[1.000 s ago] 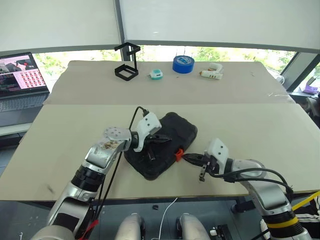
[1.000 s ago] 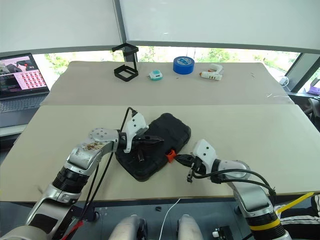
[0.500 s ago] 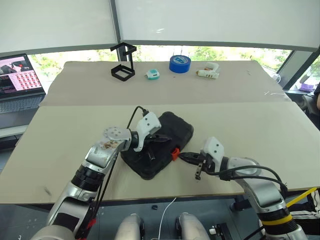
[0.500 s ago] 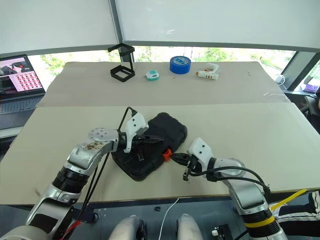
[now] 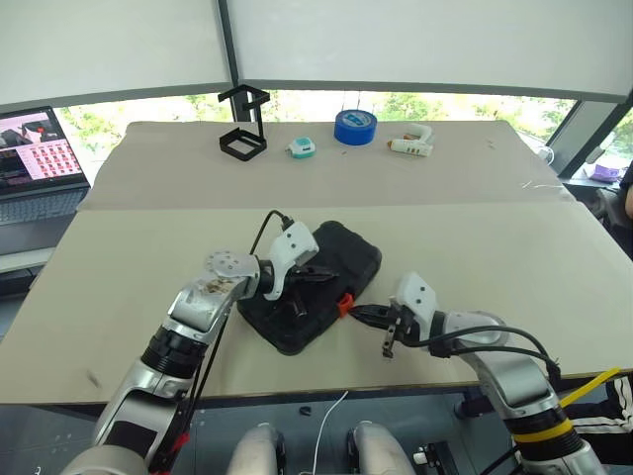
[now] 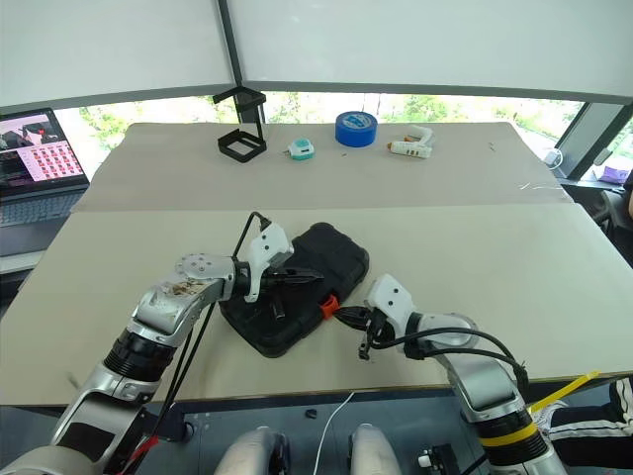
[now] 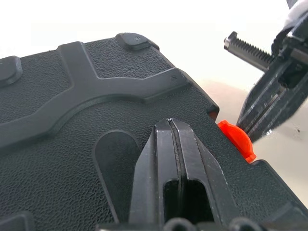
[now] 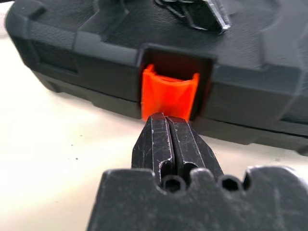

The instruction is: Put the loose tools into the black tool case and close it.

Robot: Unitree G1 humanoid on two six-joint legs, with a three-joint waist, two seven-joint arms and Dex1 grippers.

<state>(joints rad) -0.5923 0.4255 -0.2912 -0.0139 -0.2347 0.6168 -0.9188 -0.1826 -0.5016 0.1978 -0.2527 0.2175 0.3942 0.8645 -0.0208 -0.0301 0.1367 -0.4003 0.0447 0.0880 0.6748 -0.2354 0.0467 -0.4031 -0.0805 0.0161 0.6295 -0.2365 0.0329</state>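
Now, from the head views, the black tool case (image 5: 315, 297) lies shut near the front edge of the table (image 5: 475, 237), so nothing inside it can be seen. Its orange latch (image 5: 344, 304) sits on the side at 3 o'clock. The left gripper (image 5: 321, 274) rests on top of the lid with its fingers pressed together, holding nothing. The right gripper (image 5: 361, 314) points at the latch, fingers together too. Bare table lies wide open on both sides. Far back stand a black wire stand (image 5: 244, 124), a teal tape measure (image 5: 301, 148) and a blue tape roll (image 5: 355, 126). The left wrist view shows the bumpy lid under its closed fingertips. The right wrist view shows its closed tips touching the latch.
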